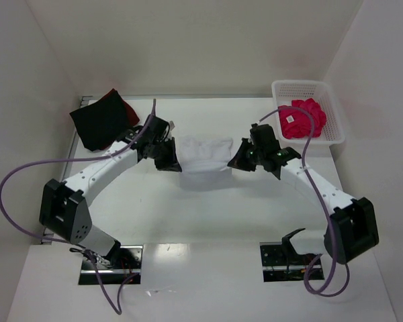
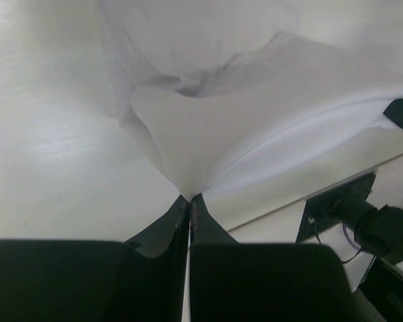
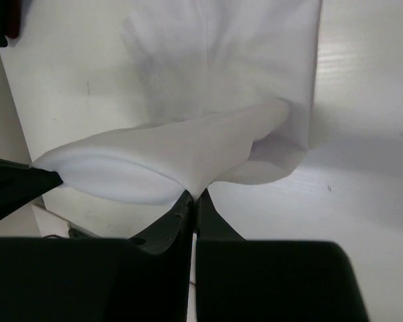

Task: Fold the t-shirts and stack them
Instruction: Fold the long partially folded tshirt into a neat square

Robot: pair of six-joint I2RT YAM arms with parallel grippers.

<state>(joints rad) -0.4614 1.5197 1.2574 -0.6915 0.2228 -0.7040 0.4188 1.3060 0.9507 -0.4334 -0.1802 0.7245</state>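
The white t-shirt [image 1: 203, 155] lies mid-table, partly lifted between my two grippers. My left gripper [image 1: 169, 161] is shut on its left edge; in the left wrist view the cloth [image 2: 255, 127] rises in a point from the closed fingertips [image 2: 190, 199]. My right gripper [image 1: 240, 159] is shut on its right edge; in the right wrist view the cloth [image 3: 208, 107] hangs from the pinch [image 3: 194, 194]. A black t-shirt [image 1: 97, 124] with a dark red t-shirt [image 1: 114, 97] lies folded at the far left. The bright pink-red t-shirt [image 1: 302, 119] is crumpled in the basket.
The white lattice basket [image 1: 336, 111] stands at the far right corner. White walls enclose the table on three sides. Purple cables loop from both arms. The right arm's base mount [image 2: 336, 208] shows in the left wrist view.
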